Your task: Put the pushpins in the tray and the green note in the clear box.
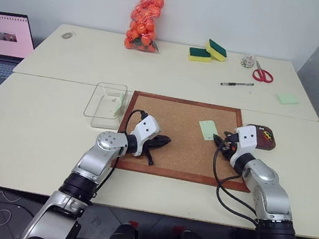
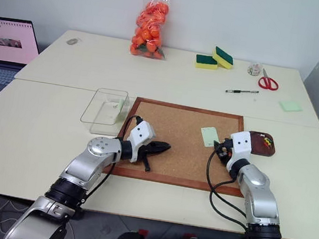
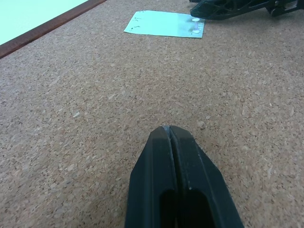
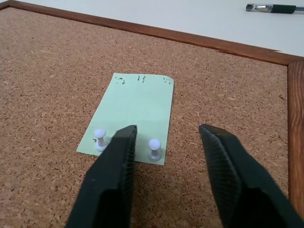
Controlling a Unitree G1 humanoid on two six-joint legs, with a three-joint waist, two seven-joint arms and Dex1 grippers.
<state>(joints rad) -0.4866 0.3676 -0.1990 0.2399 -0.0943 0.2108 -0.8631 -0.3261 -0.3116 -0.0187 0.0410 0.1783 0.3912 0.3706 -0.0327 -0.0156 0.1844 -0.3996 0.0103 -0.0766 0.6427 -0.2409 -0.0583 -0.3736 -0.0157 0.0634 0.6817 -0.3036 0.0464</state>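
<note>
So the green note (image 4: 134, 116) is lying flat on the cork board (image 1: 168, 138), toward the board's right edge, pinned by two pale pushpins (image 4: 154, 148) along its near edge. The right gripper (image 4: 166, 135) hovers right at those pins with its fingers spread apart, one pin sitting between them, nothing grasped. The left gripper (image 3: 169, 130) is clenched tight and empty over the board's left part. The tray (image 1: 266, 136) sits just off the board's right edge, the clear box (image 1: 107, 101) just off its left.
</note>
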